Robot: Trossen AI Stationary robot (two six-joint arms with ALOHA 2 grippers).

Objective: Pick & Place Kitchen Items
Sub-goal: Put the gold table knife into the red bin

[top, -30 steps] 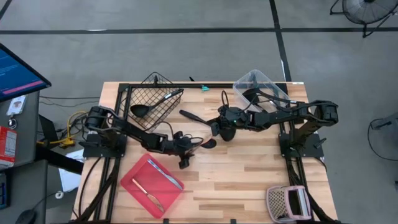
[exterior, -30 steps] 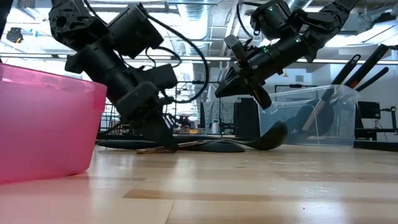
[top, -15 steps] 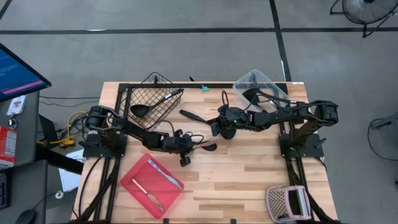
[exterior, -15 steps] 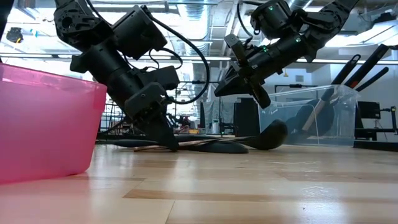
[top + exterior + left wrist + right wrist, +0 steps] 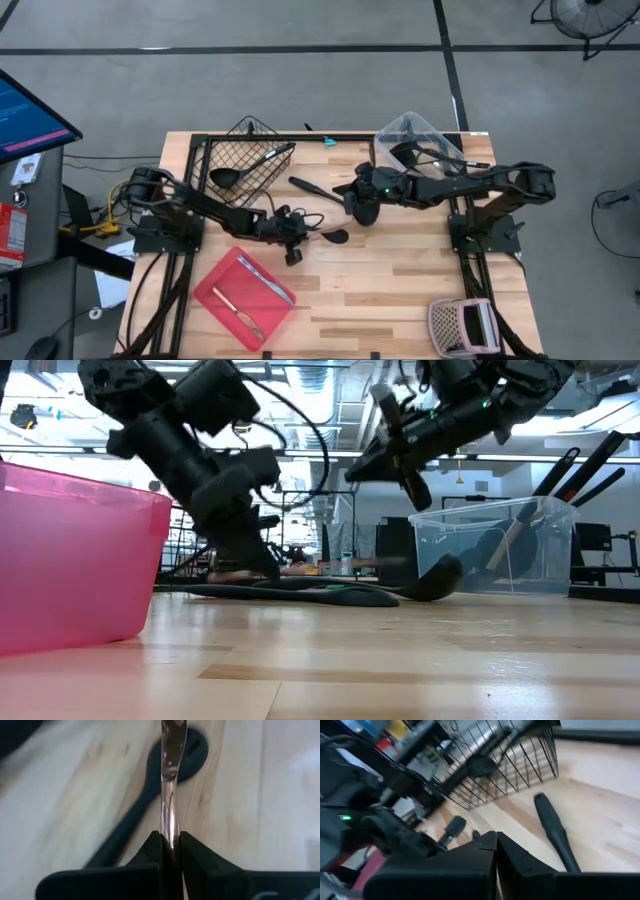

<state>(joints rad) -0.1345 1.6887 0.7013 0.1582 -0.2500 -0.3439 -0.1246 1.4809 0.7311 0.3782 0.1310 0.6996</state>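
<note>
Item: copper-coloured cutlery piece (image 5: 169,795), clamped in the closed left end effector (image 5: 170,851) near mid-counter (image 5: 400,290); long axis projected straight ahead from the fingers, over a black spoon (image 5: 150,790). Red tray (image 5: 243,293) lies nearest this arm. Right end effector (image 5: 362,205): closed, empty.

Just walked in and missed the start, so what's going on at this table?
A two-armed robot is sorting kitchen utensils. The left gripper, near the table's middle, has its jaws shut on a slim copper-coloured piece of cutlery, just above a black spoon lying on the wood. The right gripper hangs shut and empty nearby. A black ladle sits in the wire basket, and cutlery lies in the red tray.
</note>
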